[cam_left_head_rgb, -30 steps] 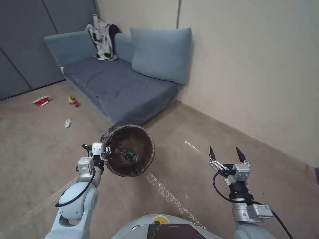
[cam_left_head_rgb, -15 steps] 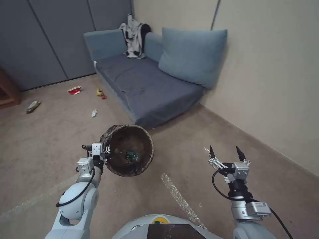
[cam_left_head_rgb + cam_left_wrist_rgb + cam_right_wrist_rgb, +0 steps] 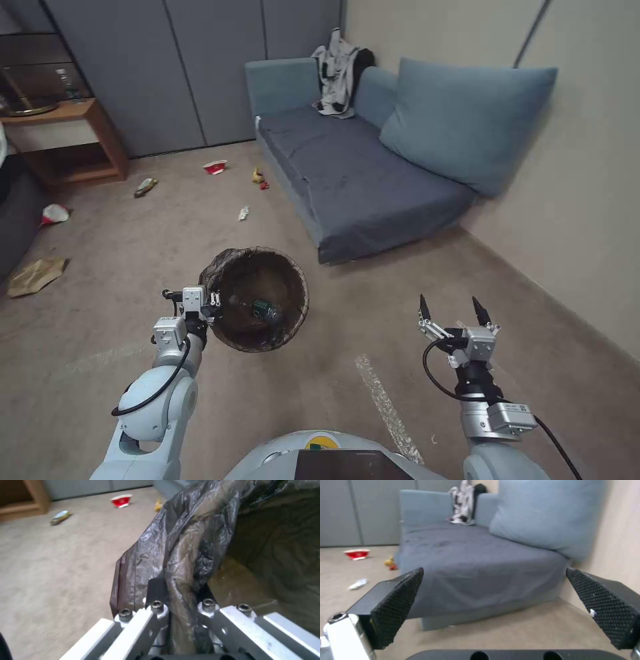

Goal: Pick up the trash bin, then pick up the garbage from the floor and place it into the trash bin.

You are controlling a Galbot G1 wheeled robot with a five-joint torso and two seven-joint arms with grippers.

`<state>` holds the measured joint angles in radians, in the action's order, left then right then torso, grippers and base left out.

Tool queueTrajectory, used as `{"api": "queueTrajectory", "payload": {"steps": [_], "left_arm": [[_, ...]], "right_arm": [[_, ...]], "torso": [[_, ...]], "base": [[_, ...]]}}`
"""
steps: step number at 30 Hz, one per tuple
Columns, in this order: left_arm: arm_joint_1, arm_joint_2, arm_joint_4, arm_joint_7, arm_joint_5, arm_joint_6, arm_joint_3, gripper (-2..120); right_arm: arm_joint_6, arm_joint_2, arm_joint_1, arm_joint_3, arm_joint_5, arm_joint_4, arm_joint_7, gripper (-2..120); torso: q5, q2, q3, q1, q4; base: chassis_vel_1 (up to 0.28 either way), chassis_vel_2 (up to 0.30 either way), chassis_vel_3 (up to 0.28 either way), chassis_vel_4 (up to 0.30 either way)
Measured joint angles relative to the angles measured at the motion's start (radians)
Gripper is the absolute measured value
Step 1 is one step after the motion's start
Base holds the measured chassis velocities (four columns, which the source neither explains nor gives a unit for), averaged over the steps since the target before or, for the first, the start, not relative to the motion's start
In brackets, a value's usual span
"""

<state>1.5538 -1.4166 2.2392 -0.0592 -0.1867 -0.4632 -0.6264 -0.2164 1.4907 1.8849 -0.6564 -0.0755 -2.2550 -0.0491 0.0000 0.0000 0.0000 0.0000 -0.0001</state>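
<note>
We see a room with grey wall panels, a beige wall and a carpeted floor (image 3: 373,293); a blue-grey sofa (image 3: 353,173) stands along the beige wall, with a large blue cushion (image 3: 467,120) and a heap of grey-white clothes (image 3: 337,73) on it; a wooden side table (image 3: 67,143) stands against the panels. The trash bin (image 3: 257,300) is held above the floor in front of the robot, its dark bag folded over the rim, a bottle with a green label (image 3: 263,310) lying inside; the left gripper (image 3: 210,305) has its fingers pinched on the bagged rim. The right gripper (image 3: 453,310) hangs over bare carpet, its fingers spread apart. Garbage lies well apart from the bin: a crumpled brown paper bag (image 3: 37,275), a red-and-white cup (image 3: 215,167), a yellow wrapper (image 3: 257,176), a white tissue (image 3: 244,213).
</note>
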Motion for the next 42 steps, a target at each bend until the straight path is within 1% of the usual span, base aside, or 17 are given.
{"api": "queueTrajectory", "payload": {"steps": [4, 9, 19, 27, 31, 33, 42], "left_arm": [[0.002, 0.001, 0.002, 0.001, 0.0, 0.001, 0.001, 3], [0.007, 0.002, 0.004, 0.001, 0.001, 0.001, 0.006, 3], [0.011, 0.003, 0.01, 0.001, -0.002, 0.003, 0.006, 3], [0.01, 0.004, 0.006, 0.0, -0.004, 0.022, 0.006, 3], [0.009, 0.006, -0.006, -0.004, 0.001, 0.041, 0.005, 3], [0.007, 0.007, -0.012, -0.005, 0.002, 0.049, 0.004, 3], [0.003, 0.006, -0.015, -0.005, 0.0, 0.05, -0.002, 3]], "right_arm": [[0.003, -0.004, 0.001, -0.001, 0.0, 0.0, 0.002, 100], [0.007, -0.001, 0.004, 0.003, 0.001, -0.001, -0.001, 100], [0.038, -0.006, 0.008, 0.036, 0.028, -0.001, -0.069, 100], [0.044, -0.01, 0.003, 0.046, 0.03, -0.004, -0.078, 100], [0.052, -0.009, -0.004, 0.048, 0.03, -0.004, -0.094, 100], [0.068, -0.009, -0.012, 0.046, 0.029, -0.004, -0.108, 100], [0.085, -0.012, -0.028, 0.054, 0.013, -0.001, -0.094, 100]], "torso": [[0.0, 0.0, 0.0, 0.0, 0.0003], [0.0, 0.0, 0.0, 0.0, 0.0], [0.0, 0.0, 0.0, 0.0, 0.0], [0.0, 0.0, 0.0, 0.0, 0.0003], [-0.0001, 0.0, 0.0, 0.0, 0.0004], [0.0, 0.0, 0.0, 0.0, -0.0003], [0.0, 0.0, 0.0, 0.0, 0.0001]], "base": [[0.116, 0.113, 0.111, 0.112], [0.103, 0.088, 0.104, 0.108], [0.102, 0.095, 0.085, 0.09], [0.092, 0.082, 0.077, 0.082], [0.004, 0.01, 0.013, 0.016], [0.0, 0.0, 0.0, 0.0], [-0.001, 0.006, 0.004, -0.002]]}}
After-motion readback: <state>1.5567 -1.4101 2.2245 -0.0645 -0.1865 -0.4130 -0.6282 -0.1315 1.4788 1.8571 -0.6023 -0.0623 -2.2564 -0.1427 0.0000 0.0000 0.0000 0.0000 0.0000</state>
